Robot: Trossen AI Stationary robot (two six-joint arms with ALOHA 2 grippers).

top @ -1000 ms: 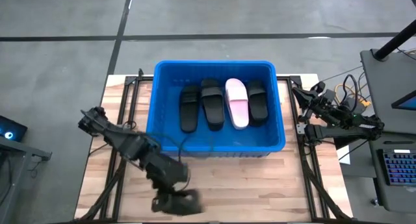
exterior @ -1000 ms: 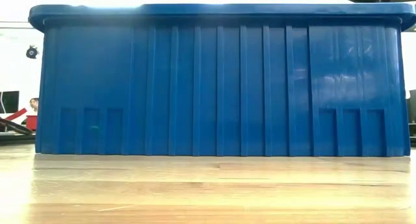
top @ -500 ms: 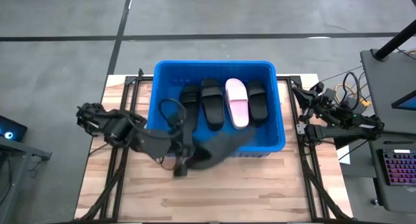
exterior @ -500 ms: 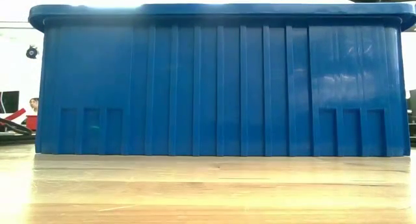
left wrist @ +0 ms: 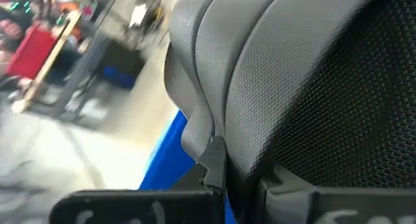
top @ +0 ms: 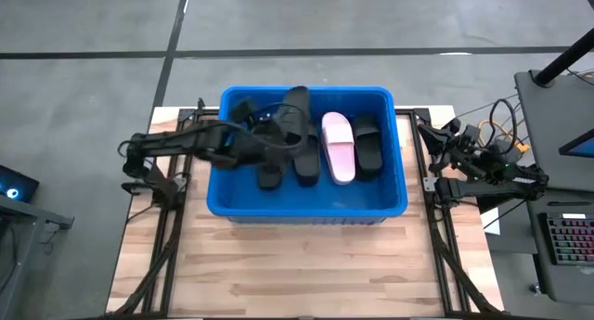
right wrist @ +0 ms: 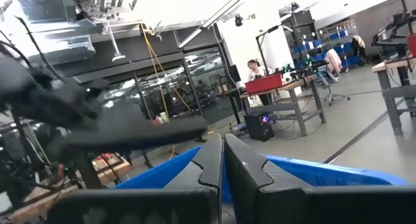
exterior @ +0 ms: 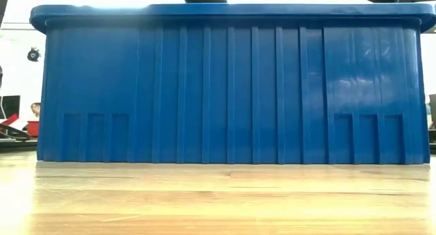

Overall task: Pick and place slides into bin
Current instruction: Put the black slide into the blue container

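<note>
A matte black slide (top: 295,111) is held by the left end effector (top: 269,134) over the left half of the bin (top: 306,201); in the left wrist view its woven strap and smooth grey edge (left wrist: 260,87) fill the picture, clamped between the fingers. Inside the bin, three black slides (top: 306,158) and one pale pink slide (top: 338,148) are laid side by side, toes pointing the same way. The bin is a bright blue rectangular tub with vertical ribs (exterior: 231,92) and a rolled rim. Half a second ago the left arm was reaching over the near wall of the bin with the slide low at the rim; now the arm is stretched in from the left edge and the slide is carried farther in, above the row. The right end effector (top: 444,134) is parked at the right side of the surface, its fingers closed together (right wrist: 221,165). The surface (top: 306,264) is pale wood planking on a black frame. Beyond it, grey floor is seen, and a workshop with benches and shelving (right wrist: 286,87).
</note>
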